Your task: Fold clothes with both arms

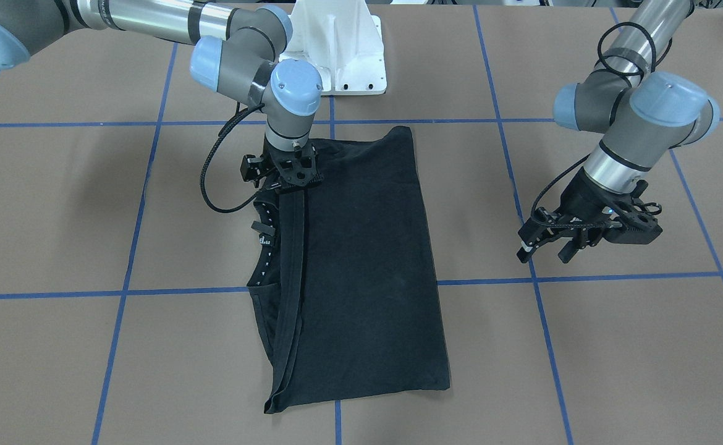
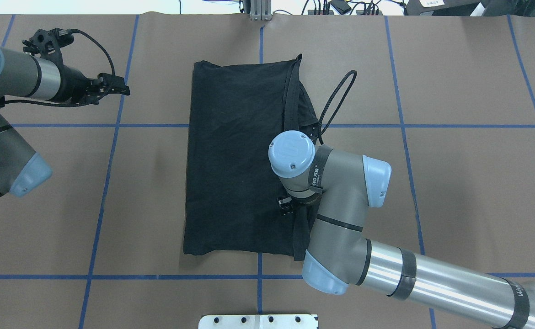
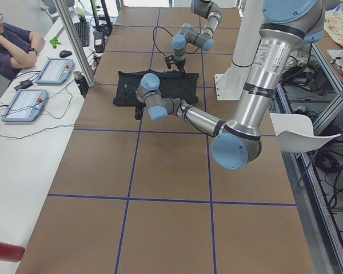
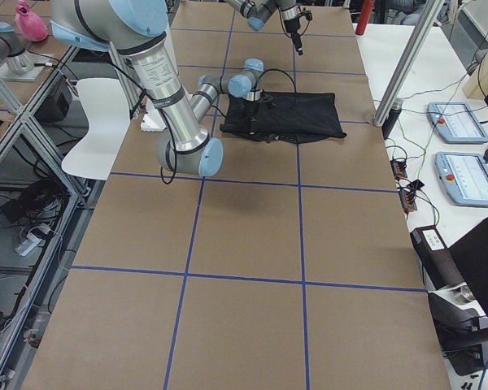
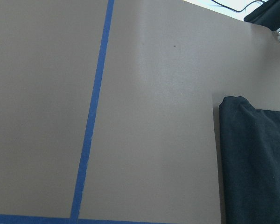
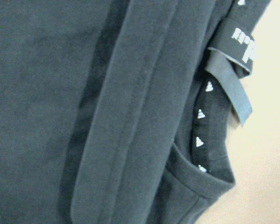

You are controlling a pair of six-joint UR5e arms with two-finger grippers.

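one black t-shirt [image 1: 361, 266], folded into a long rectangle, flat on the brown table [image 1: 59, 216].
front-facing view: right gripper [image 1: 288, 180] down on the shirt's folded edge near the collar; cannot tell whether it is clamped. left gripper [image 1: 547, 246] fingers spread, empty, above the table, well apart from the shirt.
overhead view: the right wrist covers its gripper.
right wrist view: collar band [image 6: 205, 100] with white triangle marks, beside a folded hem [image 6: 126, 116].
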